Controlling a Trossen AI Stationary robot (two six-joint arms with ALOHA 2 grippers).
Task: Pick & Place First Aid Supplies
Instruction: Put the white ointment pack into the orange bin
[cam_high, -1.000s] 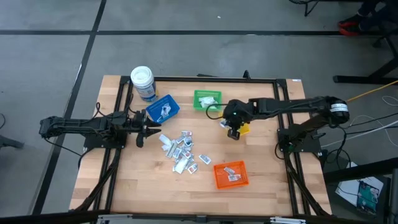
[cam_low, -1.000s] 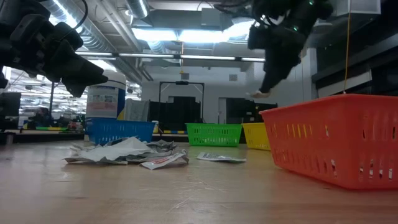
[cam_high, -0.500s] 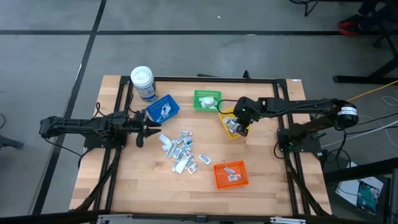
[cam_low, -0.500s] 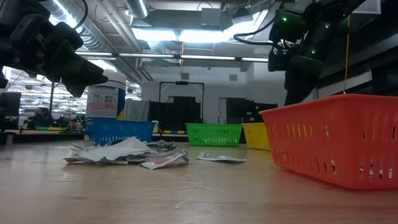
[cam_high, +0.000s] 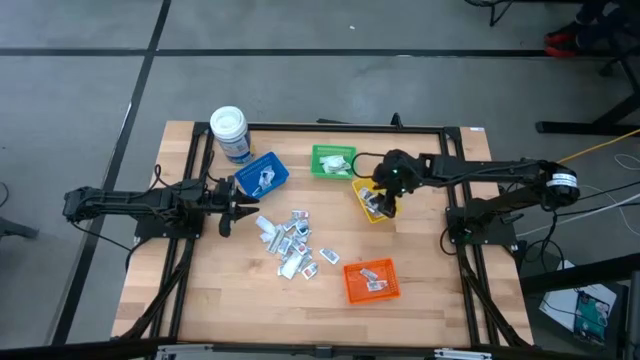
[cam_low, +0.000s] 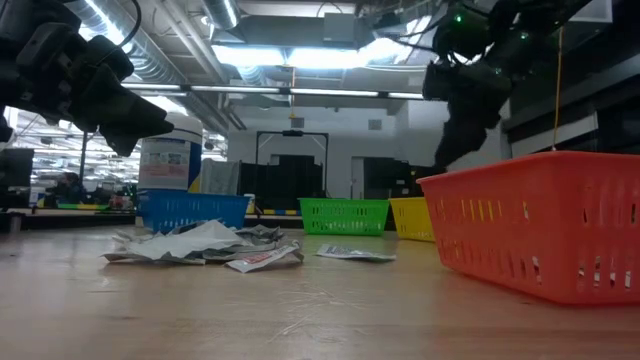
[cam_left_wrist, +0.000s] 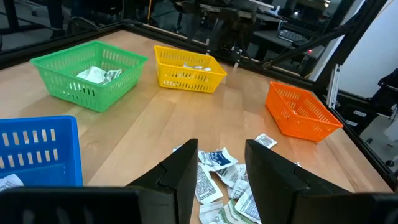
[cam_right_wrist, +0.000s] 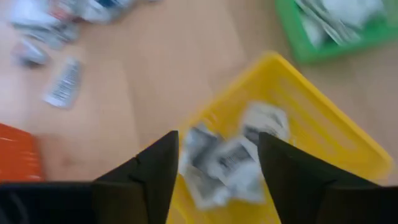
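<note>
Two dark jointed arms (the right arm (cam_high: 470, 172) wears a white band).

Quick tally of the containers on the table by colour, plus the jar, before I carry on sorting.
Blue basket: 1
Green basket: 1
Yellow basket: 1
Orange basket: 1
White-lidded jar: 1
Total: 5
</note>
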